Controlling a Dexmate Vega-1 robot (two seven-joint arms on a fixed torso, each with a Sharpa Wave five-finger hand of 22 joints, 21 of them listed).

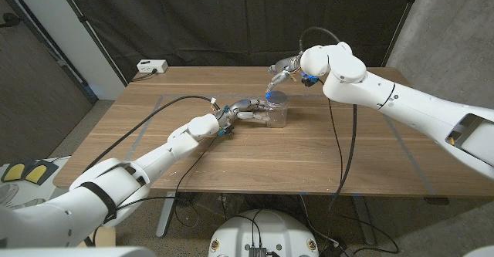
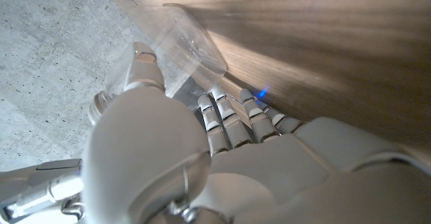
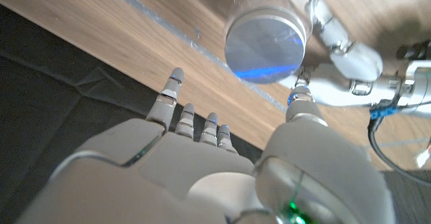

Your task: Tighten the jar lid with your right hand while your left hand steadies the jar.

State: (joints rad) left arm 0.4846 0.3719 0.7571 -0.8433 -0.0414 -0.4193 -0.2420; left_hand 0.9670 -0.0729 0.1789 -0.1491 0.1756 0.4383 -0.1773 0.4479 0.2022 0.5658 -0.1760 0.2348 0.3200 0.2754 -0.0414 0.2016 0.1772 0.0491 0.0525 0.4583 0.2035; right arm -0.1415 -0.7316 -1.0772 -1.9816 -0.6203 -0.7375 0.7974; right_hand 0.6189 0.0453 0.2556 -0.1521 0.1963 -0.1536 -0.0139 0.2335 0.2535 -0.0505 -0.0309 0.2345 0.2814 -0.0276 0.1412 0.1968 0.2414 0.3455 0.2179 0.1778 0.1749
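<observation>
On table (image 1: 324,145): jar (image 1: 276,110) upright, lid (image 1: 275,96) up, left hand (image 1: 241,112) gripping.

You see a brown wooden table (image 1: 309,153). A clear jar (image 1: 276,110) with a grey lid stands on it. A white power strip (image 1: 151,66) lies at the far left corner.

Jar (image 2: 182,49) blurred and partly behind the left hand (image 2: 202,150), right hand (image 1: 284,70) fingertips too small to tell
</observation>
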